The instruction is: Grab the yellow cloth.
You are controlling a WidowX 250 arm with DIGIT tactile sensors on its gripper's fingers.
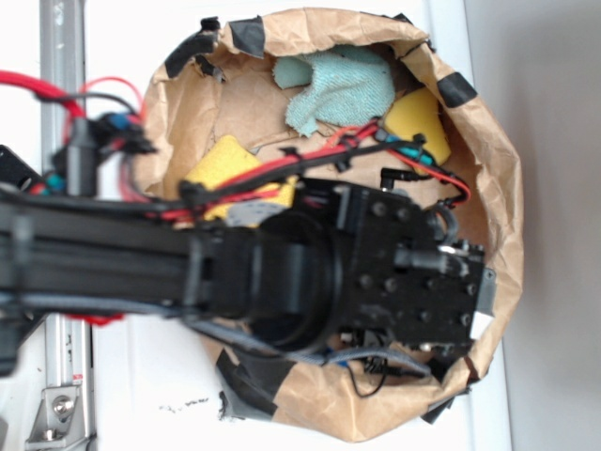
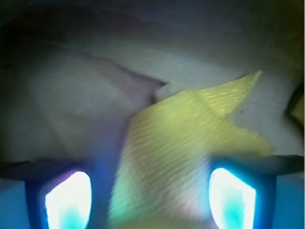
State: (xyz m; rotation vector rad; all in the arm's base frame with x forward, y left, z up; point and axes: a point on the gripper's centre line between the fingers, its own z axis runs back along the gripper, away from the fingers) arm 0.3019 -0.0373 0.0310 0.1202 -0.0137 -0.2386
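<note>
Setting: white tabletop (image 1: 141,395) with a metal rail down one edge; on it stands a brown paper bag (image 1: 498,169), rim rolled down and patched with black tape, and the robot's black arm reaches over the bag's mouth and hides much of the inside.

Nearest, the tool: seen from the wrist, the gripper (image 2: 150,195) has its two fingers (image 2: 69,198) standing well apart, one at each lower corner, glowing pale blue-white. Nothing is pinched yet.

Between the fingers: the yellow cloth (image 2: 181,143) runs straight up the gap. It starts at the bottom edge and widens as it goes away from the tool.

Long axis: roughly in line with the tool's pointing direction, leaning a little to the right, ending in a pointed corner up and right. The fingers therefore sit on either side of its width, not its length.

Contact: I cannot tell whether the fingers touch the fabric or hover just above it; the view is blurred.

From above: another yellow object shows at the arm's edge, left of the wrist; the yellow cloth lies under the arm.

Farther in: a small yellow sponge (image 1: 418,122) by the bag's right wall, clear of the tool.

Farthest: a teal cloth (image 1: 343,89) at the back of the bag, well apart from the fingers.

Judgement: closing where it stands looks enough to catch a fold.
</note>
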